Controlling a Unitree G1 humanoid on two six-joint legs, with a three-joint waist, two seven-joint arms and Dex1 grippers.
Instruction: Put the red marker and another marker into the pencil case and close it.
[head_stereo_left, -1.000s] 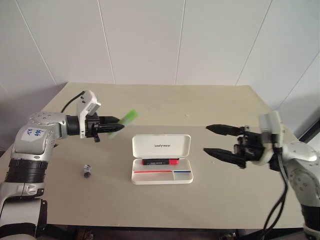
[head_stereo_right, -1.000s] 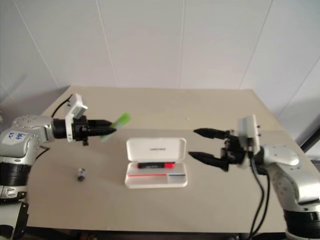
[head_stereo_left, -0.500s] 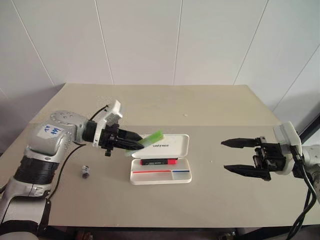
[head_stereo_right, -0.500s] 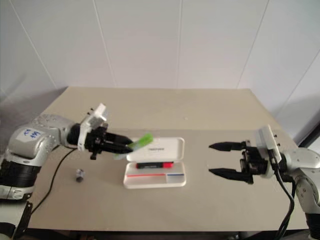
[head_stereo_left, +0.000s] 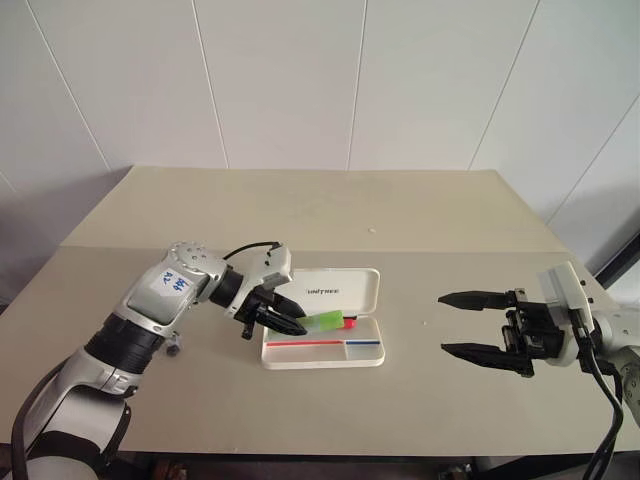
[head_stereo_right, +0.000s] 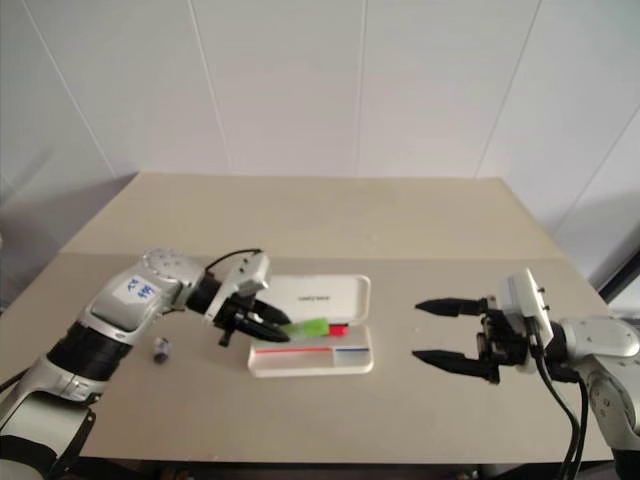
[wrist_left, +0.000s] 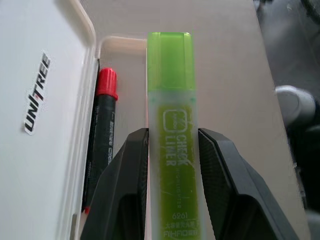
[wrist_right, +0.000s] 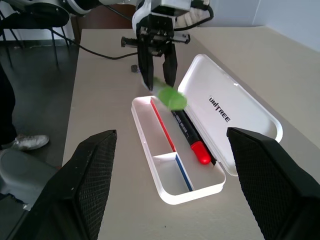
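The red marker (wrist_right: 189, 134) lies in the open pencil case (head_stereo_left: 322, 331), the left pincer (head_stereo_left: 297, 324) grips the green marker (head_stereo_left: 325, 321) above it, the right pincer (head_stereo_left: 458, 323), at three o'clock, is spread empty; closing remains.

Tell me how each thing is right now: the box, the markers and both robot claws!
pencil case: lid open, lying on the table.
red marker: lying inside the case's tray.
green marker: held above the tray, cap on.
left claw: shut on the green marker.
right claw: open, holding nothing, off to the side.
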